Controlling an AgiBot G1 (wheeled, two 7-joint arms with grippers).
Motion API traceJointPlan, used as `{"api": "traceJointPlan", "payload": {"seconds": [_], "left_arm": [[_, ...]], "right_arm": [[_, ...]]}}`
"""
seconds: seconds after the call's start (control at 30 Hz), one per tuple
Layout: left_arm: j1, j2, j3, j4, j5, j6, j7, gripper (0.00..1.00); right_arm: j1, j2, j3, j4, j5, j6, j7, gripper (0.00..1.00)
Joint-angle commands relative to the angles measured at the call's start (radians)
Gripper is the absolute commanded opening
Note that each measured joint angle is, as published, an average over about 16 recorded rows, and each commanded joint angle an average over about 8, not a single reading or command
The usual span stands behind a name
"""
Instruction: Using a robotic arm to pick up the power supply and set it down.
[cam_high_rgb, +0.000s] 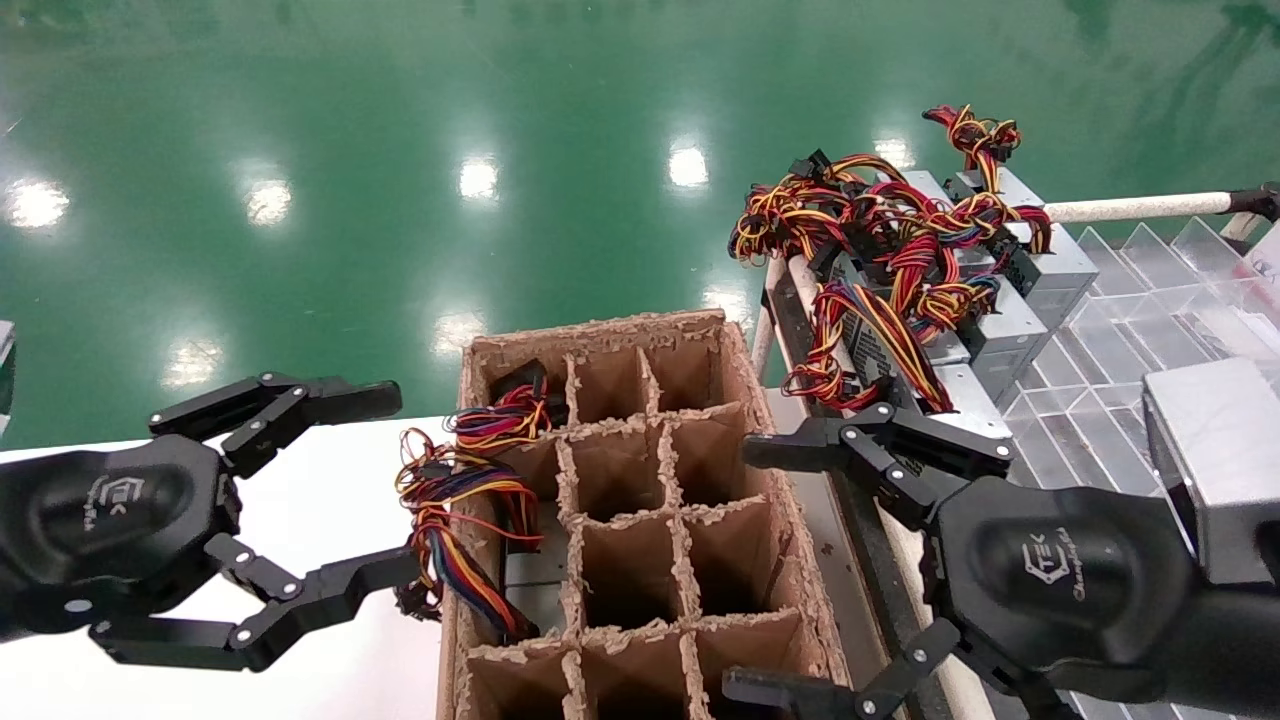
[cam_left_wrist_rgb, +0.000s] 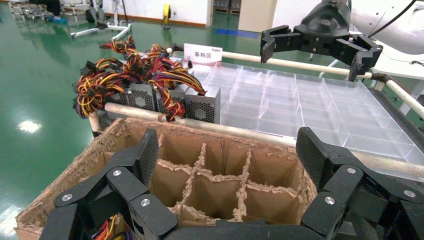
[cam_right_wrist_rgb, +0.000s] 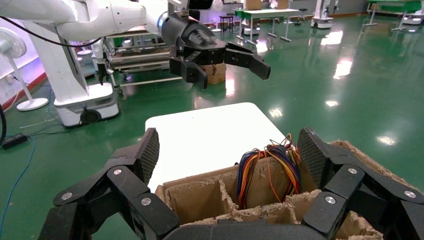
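The power supply (cam_high_rgb: 533, 583) stands in a left-hand cell of the cardboard box, its silver body mostly sunk below the dividers. Its red, yellow, orange and blue wires (cam_high_rgb: 452, 505) spill over the box's left wall; they show as wires (cam_right_wrist_rgb: 270, 167) in the right wrist view. The robotic arm's right gripper (cam_high_rgb: 750, 570), with a grey metal box (cam_high_rgb: 1215, 460) at its wrist, hovers open and empty over the box's right edge. My left gripper (cam_high_rgb: 385, 487) hangs open and empty just left of the wire bundle, over the white table.
The cardboard box (cam_high_rgb: 600, 330) has a grid of open cells. Other grey supplies with red, yellow and black wires (cam_high_rgb: 900, 250) are piled on the rack at back right. A clear divided tray (cam_high_rgb: 1100, 330) lies beyond them, under a white rail (cam_high_rgb: 1130, 208).
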Motion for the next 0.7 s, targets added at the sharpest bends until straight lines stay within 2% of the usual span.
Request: {"api": "traceJointPlan", "payload": {"seconds": [0.03, 0.7], "left_arm": [[0.000, 0.000, 0.000, 0.000, 0.000, 0.000, 0.000, 1.00], [0.000, 0.000, 0.000, 0.000, 0.000, 0.000, 0.000, 1.00]], "right_arm": [[0.001, 0.000, -0.001, -0.001, 0.000, 0.000, 0.000, 1.00], [0.005, -0.001, -0.005, -0.003, -0.001, 0.000, -0.001, 1.00]]}}
